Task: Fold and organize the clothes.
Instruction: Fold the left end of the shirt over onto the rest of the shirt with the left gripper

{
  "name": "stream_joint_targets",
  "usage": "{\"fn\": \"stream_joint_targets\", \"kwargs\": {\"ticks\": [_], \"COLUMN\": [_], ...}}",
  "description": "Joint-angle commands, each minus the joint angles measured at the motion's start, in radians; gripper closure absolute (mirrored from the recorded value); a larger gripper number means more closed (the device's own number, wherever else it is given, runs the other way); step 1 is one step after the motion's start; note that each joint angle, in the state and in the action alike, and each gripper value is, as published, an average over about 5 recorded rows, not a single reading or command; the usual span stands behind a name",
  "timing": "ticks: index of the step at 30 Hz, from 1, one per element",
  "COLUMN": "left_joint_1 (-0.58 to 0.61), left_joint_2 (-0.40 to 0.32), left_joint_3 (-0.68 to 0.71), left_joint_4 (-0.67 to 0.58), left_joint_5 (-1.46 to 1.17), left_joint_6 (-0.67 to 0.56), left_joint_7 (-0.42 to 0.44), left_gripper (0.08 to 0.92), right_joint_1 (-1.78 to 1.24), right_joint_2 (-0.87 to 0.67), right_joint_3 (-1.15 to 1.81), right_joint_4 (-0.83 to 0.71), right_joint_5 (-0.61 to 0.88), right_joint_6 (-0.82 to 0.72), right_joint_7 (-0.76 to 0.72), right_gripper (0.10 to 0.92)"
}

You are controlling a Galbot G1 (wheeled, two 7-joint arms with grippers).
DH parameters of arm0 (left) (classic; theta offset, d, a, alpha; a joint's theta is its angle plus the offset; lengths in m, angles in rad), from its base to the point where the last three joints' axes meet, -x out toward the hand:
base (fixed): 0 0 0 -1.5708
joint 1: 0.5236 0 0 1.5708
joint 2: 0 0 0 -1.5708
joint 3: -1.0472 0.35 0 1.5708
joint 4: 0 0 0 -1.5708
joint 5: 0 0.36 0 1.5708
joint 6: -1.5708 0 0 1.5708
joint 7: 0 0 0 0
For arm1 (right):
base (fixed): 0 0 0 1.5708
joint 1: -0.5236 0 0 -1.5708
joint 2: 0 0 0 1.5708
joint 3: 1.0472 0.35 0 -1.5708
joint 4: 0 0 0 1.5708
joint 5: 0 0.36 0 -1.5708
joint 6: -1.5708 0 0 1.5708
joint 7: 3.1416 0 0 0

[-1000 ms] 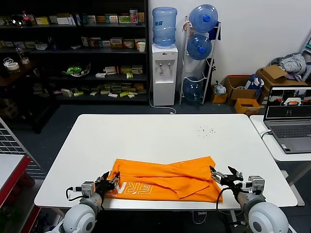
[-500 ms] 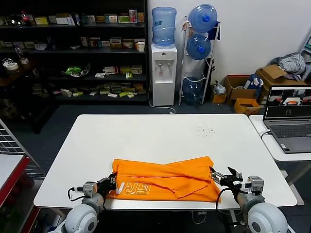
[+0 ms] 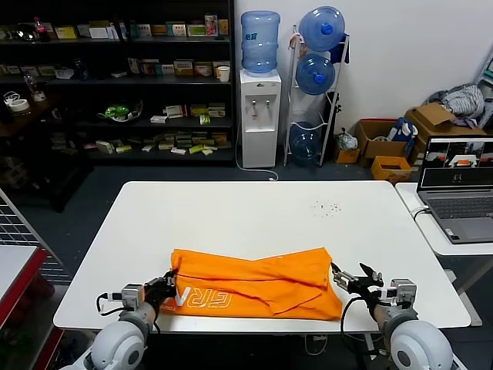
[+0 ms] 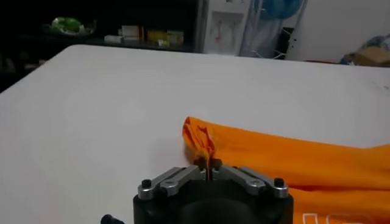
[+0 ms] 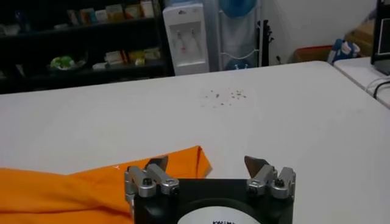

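Here the orange T-shirt (image 3: 254, 281) lies in a long folded band across the lower centre of the head view, on the near part of the white counter (image 3: 254, 212), white lettering facing up toward its lower-left end. The left end effector (image 3: 163, 288), at lower left, is closed on a pinched corner of the T-shirt (image 4: 204, 146); the left wrist view shows the fabric bunched into a ridge between the meeting jaws, a grip that probably lets the edge be lifted or drawn. The right end effector (image 3: 351, 279), at lower right, sits just beside the band's other end with its jaws spread and empty (image 5: 207, 165).
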Motion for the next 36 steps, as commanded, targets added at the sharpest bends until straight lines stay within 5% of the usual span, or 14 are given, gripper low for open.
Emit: {"fn": "stream_joint_targets", "kwargs": {"ticks": [1,10,18,28,36], "left_joint_1": [0.139,0.2,0.144,0.121,-0.103], "left_joint_2": [0.169,0.273,0.347,0.162,-0.034], "left_joint_3": [-0.222,-0.421,-0.388,-0.188,0.057], "left_joint_4": [-0.052,0.158,0.243,-0.155,-0.176], "left_joint_5": [-0.006,0.033,0.06,-0.257,-0.369], "left_joint_6": [-0.01,-0.09,-0.131,0.075,0.121], "left_joint_7": [0.008,0.061,0.089,-0.08,-0.184], "left_gripper": [0.894,0.894,0.894,0.894,0.894], "right_joint_1": [0.052,0.059,0.05,0.02,-0.037], "right_joint_2": [0.01,0.009,0.011,0.037,0.067], "right_joint_3": [-0.041,-0.05,-0.045,-0.032,0.009], "right_joint_4": [-0.022,-0.031,-0.019,-0.012,0.003], "right_joint_5": [-0.003,-0.014,-0.022,-0.048,-0.064], "right_joint_6": [0.007,0.021,0.022,0.009,-0.001], "right_joint_7": [-0.014,-0.038,-0.035,-0.007,0.021], "right_gripper": [0.203,0.203,0.203,0.203,0.203]}}
